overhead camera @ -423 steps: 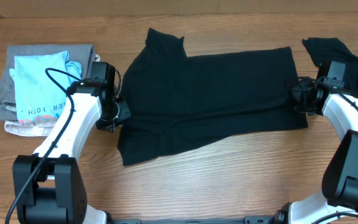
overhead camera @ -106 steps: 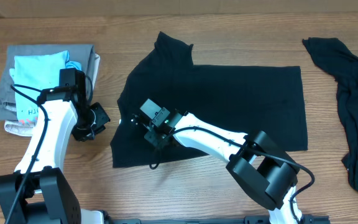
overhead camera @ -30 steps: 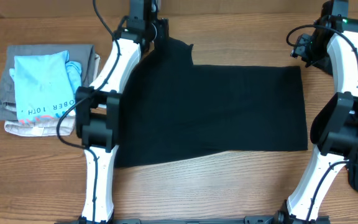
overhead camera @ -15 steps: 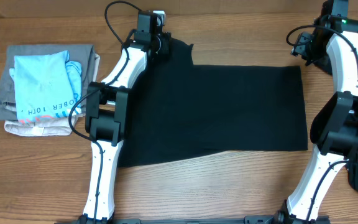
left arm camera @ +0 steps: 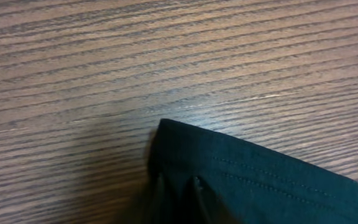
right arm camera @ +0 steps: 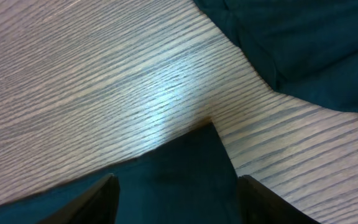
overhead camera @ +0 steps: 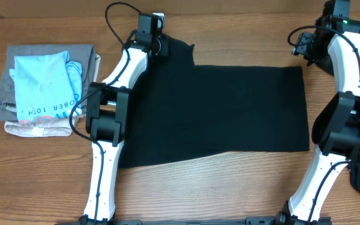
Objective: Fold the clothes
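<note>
Black short-sleeved soft-fabric T-shirt [overhead camera: 230,112] lies flat on wooden table [overhead camera: 230,187], left gripper [overhead camera: 157,45] nipping its sleeve hem, right gripper [right arm camera: 177,185] open above the opposite corner; thin pinch may slip, skewing the fold.

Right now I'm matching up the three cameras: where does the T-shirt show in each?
Overhead: the T-shirt lies spread flat mid-frame.
Left wrist: one hemmed corner of it, lower right.
Right wrist: a pointed corner of it, bottom centre; the dark cloth at upper right is another garment.
Shared landmark: the wood-grain table, seen in all three.
</note>
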Robot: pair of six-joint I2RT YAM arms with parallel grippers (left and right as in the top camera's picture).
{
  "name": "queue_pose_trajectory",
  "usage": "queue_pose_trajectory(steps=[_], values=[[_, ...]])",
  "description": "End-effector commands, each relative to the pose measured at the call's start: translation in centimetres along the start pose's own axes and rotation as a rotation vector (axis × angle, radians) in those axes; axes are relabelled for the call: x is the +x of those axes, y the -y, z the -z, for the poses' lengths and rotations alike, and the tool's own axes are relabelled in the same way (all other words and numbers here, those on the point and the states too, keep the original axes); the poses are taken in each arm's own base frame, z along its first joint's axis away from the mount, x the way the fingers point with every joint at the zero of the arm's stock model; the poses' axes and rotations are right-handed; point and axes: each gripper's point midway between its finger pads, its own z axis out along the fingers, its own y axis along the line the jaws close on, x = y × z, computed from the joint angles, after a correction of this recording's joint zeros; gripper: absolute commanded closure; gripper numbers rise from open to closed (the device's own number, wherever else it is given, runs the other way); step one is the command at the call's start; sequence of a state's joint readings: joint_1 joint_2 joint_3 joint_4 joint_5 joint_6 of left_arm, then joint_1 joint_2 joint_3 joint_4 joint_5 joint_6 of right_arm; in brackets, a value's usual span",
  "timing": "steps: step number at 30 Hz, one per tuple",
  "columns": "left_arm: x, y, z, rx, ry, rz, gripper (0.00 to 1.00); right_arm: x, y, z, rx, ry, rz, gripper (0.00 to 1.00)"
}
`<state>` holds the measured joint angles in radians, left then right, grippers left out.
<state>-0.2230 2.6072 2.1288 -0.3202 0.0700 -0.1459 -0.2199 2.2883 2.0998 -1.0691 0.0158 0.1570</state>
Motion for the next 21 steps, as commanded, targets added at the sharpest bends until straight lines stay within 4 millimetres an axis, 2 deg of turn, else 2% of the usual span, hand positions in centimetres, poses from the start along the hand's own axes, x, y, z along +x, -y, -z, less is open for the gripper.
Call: queue_pose_trajectory(steps=[1, 3, 7, 21], values=[[1.4, 0.3, -1.0, -0.003, -0.029, -0.017, 0.89, 0.6, 0.3, -1.2, 0.017, -0.019, 0.007, 0.35], [1.5, 0.2, -1.0, -0.004, -0.035, -0.016, 0.96, 0.9, 0.4, -1.7, 0.019, -0.026, 0.009, 0.34], [1.7, 0.3, -0.9, 0.001, -0.049, -0.015, 0.96, 2.0, 0.7, -3.4, 0.022, -0.041, 0.010, 0.26], [1.1, 0.4, -0.1, -0.002, -0.067, -0.013, 0.96, 3.8, 1.3, -6.8, 0.035, -0.035, 0.088, 0.27]])
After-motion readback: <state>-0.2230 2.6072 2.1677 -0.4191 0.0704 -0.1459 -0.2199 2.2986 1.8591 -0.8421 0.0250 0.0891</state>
